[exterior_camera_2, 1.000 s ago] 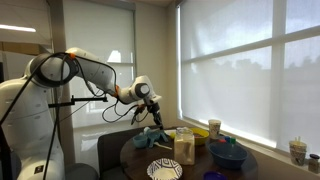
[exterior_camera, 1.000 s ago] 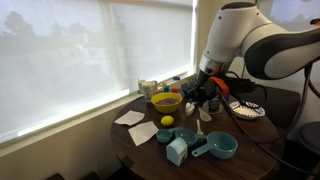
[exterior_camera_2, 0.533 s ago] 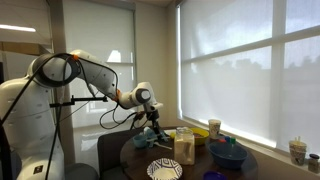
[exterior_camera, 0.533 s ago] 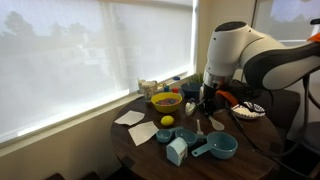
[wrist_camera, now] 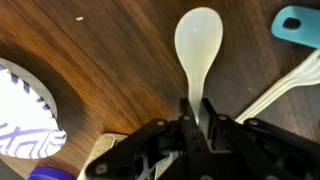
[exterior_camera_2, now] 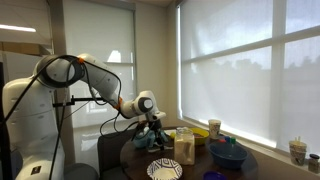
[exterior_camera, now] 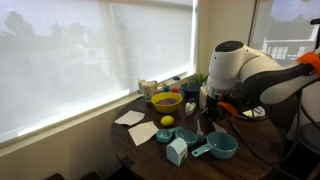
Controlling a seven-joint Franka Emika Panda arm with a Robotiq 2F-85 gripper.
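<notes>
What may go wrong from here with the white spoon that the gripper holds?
The gripper pinches the white plastic spoon only by its thin handle, so it may slip or swing. The purple-patterned white plate and the pale utensil handle lie close on either side, and a sideways move may knock them.

Light: diffuse daylight through drawn blinds (exterior_camera: 90, 60); in both exterior views these glare white, room interior dim. Ceiling strip light (exterior_camera_2: 18, 28) lit. Wrist view: evenly bright, white spoon (wrist_camera: 198, 45) near overexposed, gripper (wrist_camera: 197, 112) dark, soft-focus. 3 frames, low resolution.
</notes>
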